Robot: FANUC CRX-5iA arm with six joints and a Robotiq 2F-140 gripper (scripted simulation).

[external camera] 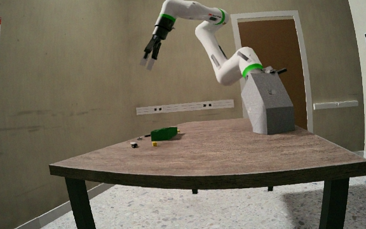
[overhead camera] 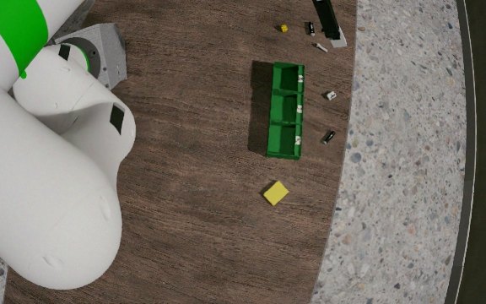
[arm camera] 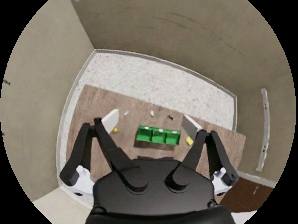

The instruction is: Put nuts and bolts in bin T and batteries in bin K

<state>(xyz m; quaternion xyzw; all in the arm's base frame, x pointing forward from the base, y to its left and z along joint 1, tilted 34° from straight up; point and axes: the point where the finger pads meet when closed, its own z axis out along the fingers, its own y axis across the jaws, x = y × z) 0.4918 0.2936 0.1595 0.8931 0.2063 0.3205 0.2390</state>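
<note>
Nearest us in the top view, our white arm [overhead camera: 45,169] [external camera: 213,48] reaches out from its gray pedestal [overhead camera: 116,55] [external camera: 279,114]. High above the wooden table [overhead camera: 192,236] [external camera: 221,156] [arm camera: 87,107], our gripper [overhead camera: 338,37] [external camera: 147,64] [arm camera: 150,118] hangs tilted, its fingers spread wide and nothing between them.

Working outward from the pedestal, we come first to two yellow items: a yellow block [overhead camera: 276,193] [arm camera: 189,141], lying just past one end of the green bins, and a small yellow cube [overhead camera: 284,28] [external camera: 154,144] [arm camera: 115,130], off the other end. Between them stand the green bins [overhead camera: 272,105] [external camera: 164,134] [arm camera: 158,136], three joined in a row and flat on the tabletop. Each bears a white label on its far wall; we cannot tell which letters they show.

Beyond the small cube we see one dark battery [overhead camera: 311,29] and, near it, a pale bolt [overhead camera: 321,47] [arm camera: 126,113], both outside the bins. On the bins' far side, a small white piece with a dark mark [overhead camera: 332,95] [arm camera: 152,114] sits apart from the wall, and the second battery [overhead camera: 329,137] [arm camera: 170,117] lies near the table's edge. Past that edge, we see speckled floor [overhead camera: 412,127] [external camera: 202,210] [arm camera: 150,75].
</note>
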